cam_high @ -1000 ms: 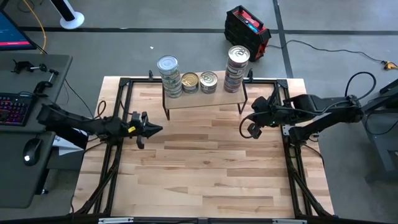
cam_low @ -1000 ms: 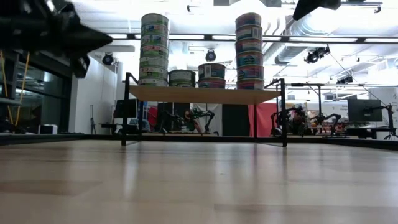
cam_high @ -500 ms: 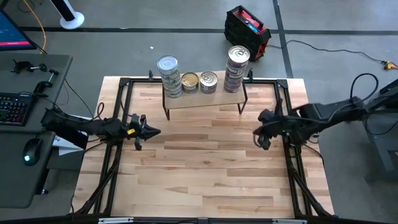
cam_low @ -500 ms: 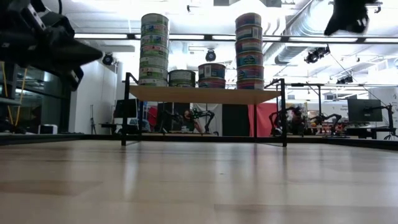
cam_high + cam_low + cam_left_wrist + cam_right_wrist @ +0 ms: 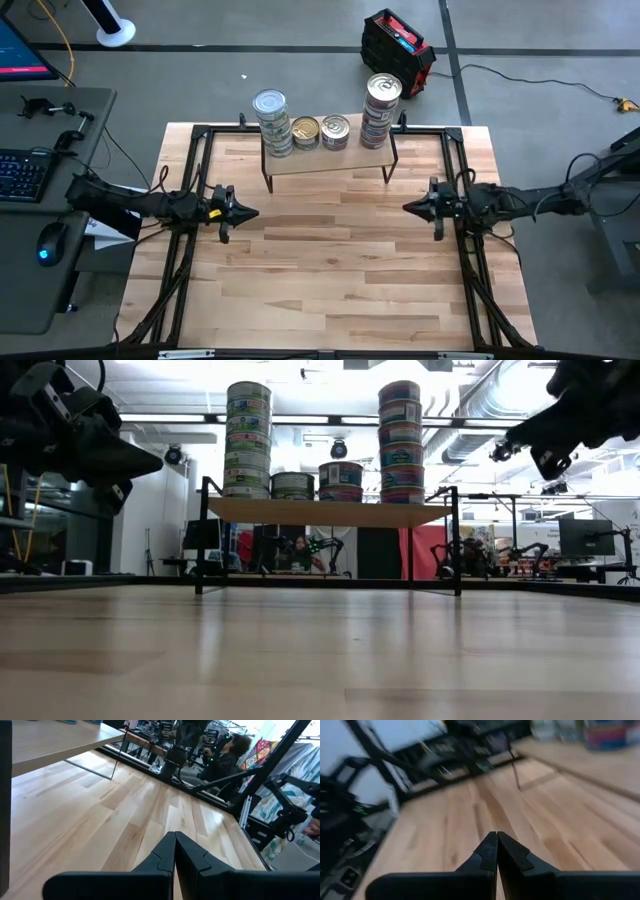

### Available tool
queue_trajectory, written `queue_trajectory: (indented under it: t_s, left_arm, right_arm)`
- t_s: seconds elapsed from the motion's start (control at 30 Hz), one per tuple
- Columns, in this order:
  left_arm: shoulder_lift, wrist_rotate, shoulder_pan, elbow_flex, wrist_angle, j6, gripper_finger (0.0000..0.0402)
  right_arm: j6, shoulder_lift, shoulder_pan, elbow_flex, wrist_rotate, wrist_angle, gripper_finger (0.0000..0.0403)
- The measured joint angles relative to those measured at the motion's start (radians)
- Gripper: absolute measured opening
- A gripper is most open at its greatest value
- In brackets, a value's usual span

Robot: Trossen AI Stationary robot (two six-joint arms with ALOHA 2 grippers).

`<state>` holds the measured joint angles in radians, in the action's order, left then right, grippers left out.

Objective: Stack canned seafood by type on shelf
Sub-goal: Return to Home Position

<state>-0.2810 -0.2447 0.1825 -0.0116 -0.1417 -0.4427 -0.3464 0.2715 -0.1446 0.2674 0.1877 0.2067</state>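
Tins (image 5: 381,95) sit on the shelf (image 5: 330,162) in four stacks sorted by label, with the tall ones at the ends. Left pincer (image 5: 254,211) and right pincer (image 5: 406,207) are both pinched closed and empty. Each hovers at its own table (image 5: 330,270) edge, clear of the stacks, likely parking.

Shiny metal tins (image 5: 270,104) top a matt wood shelf (image 5: 330,160) on smooth wooden tabletop (image 5: 330,270).

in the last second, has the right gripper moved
Yes. In the high view the right gripper has pulled back from the shelf, away from its right leg and toward the near edge of the table, fingers shut.
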Motion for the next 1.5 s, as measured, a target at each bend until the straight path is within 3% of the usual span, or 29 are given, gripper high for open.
queue_trajectory:
  t_s: [0.2,0.3,0.5,0.63,1.23,1.4,1.5]
  left_arm:
    - [0.000,0.000,0.000,0.000,0.002,0.000,0.0000]
    - [0.000,0.000,0.000,0.000,0.003,0.000,0.0000]
    - [0.000,-0.001,0.000,0.000,0.006,0.001,0.0000]
    - [-0.002,-0.001,0.000,0.000,0.011,0.001,0.0000]
    - [-0.003,-0.001,0.000,0.000,0.011,0.001,0.0000]
    - [0.019,-0.001,0.001,0.000,0.020,0.001,0.0000]
    - [0.080,-0.002,0.001,0.000,0.032,0.000,0.0000]
  right_arm:
    - [0.143,-0.210,0.001,-0.132,-0.025,-0.121,0.0000]
    - [0.141,-0.272,0.001,-0.233,-0.046,-0.274,0.0000]
    - [0.200,-0.244,0.001,-0.257,-0.235,-0.279,0.0000]
    - [0.239,-0.214,0.016,-0.255,-0.161,-0.216,0.0000]
    - [0.164,-0.167,0.021,-0.255,-0.165,-0.215,0.0000]
    - [0.164,-0.271,-0.004,-0.257,-0.177,-0.230,0.0000]
    - [0.164,-0.270,-0.001,-0.257,-0.180,-0.284,0.0000]
